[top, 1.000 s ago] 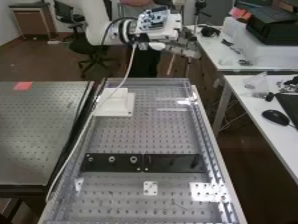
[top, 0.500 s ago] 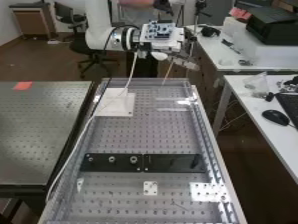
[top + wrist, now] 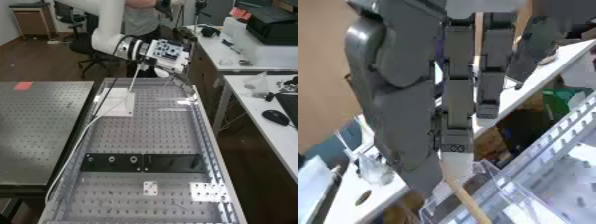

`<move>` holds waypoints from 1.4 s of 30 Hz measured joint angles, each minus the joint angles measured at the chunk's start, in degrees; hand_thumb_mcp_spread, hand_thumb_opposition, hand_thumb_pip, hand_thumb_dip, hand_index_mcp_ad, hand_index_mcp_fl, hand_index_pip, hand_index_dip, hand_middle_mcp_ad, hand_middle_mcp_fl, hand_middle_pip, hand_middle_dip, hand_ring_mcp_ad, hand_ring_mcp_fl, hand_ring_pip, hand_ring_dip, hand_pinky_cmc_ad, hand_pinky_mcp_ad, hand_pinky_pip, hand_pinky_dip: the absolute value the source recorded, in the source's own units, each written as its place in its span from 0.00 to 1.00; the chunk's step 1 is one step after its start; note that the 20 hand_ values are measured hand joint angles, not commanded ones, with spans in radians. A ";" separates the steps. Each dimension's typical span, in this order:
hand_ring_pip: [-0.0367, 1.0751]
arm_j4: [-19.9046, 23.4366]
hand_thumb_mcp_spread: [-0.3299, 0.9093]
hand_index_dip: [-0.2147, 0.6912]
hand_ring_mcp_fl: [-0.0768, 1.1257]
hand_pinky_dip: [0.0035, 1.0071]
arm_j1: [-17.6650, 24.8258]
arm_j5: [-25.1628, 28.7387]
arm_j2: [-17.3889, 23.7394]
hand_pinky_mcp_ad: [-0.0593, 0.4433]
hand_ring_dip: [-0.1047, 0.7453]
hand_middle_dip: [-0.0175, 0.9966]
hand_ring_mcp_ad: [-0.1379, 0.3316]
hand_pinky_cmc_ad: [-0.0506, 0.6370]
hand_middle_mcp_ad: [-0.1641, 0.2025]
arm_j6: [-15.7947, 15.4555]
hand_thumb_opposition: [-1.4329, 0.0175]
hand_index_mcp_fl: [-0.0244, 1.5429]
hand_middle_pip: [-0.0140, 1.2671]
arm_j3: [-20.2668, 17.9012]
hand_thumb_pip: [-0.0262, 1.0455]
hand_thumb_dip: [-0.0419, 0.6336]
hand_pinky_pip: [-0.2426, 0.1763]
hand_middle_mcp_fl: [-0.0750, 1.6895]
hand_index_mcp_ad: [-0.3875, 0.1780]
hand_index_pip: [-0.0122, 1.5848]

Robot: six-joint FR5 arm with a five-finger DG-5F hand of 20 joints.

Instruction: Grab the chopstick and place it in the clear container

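The hand is tilted downward over the bench's far right end in the high view. From the wrist camera, the hand pinches a thin wooden chopstick between its thumb and fingers, the stick slanting down past the fingertips. The clear container lies beyond the fingertips, with the chopstick across its see-through walls; whether they touch I cannot tell. In the high view, faint bright edges of the clear container show near the bench's far right corner, below the hand.
A white block stands at the bench's far left, with a cable beside it. Black plates with round fittings cross the middle. Clear walls and a metal rail line the bench. A side table stands to the right.
The hand has come down toward the bench's far right end and tilted, its fingers now pointing down and rightward. The chopstick has moved down with it.
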 joint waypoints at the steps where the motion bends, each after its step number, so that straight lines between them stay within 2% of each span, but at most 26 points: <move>1: 0.14 -0.80 0.81 0.61 0.66 0.18 -0.07 0.01 -0.36 0.55 0.55 0.40 0.48 0.71 0.51 0.07 0.21 1.00 0.30 0.71 0.40 0.44 0.72 0.85 0.46 0.05; 6: 0.14 -2.35 0.81 0.61 0.66 0.18 -0.12 0.29 -1.30 0.54 0.55 0.40 0.48 0.71 0.51 0.71 0.21 1.00 0.30 2.05 0.40 0.43 0.72 0.85 0.47 0.05; 12: 0.14 -5.35 0.81 0.61 0.66 0.18 -0.25 1.68 -3.45 0.55 0.55 0.40 0.48 0.71 0.51 3.03 0.21 1.00 0.30 4.33 0.40 0.44 0.72 0.85 0.47 0.05; 23: 0.14 -12.44 0.80 0.62 0.66 0.19 -0.68 3.48 -7.16 0.54 0.55 0.40 0.48 0.71 0.51 5.34 0.20 1.00 0.30 9.50 0.40 0.43 0.72 0.85 0.47 0.05; 29: 0.14 -15.53 0.79 0.62 0.66 0.21 -0.81 3.01 -8.96 0.55 0.55 0.40 0.48 0.70 0.51 6.65 0.20 1.00 0.34 11.43 0.40 0.44 0.72 0.85 0.45 0.05; 38: 0.14 -14.96 0.78 0.63 0.65 0.22 -0.62 1.55 -9.40 0.55 0.55 0.39 0.48 0.70 0.50 6.52 0.20 1.00 0.33 11.37 0.40 0.44 0.72 0.85 0.44 0.04; 40: 0.13 -14.99 0.76 0.64 0.62 0.26 -0.62 0.68 -9.36 0.55 0.55 0.39 0.47 0.70 0.51 6.28 0.20 0.99 0.33 11.37 0.40 0.44 0.71 0.85 0.44 0.04; 42: 0.12 -15.70 0.72 0.64 0.56 0.33 -0.65 -0.58 -9.35 0.57 0.55 0.39 0.48 0.71 0.50 6.07 0.23 0.95 0.33 11.54 0.42 0.46 0.70 0.84 0.47 0.04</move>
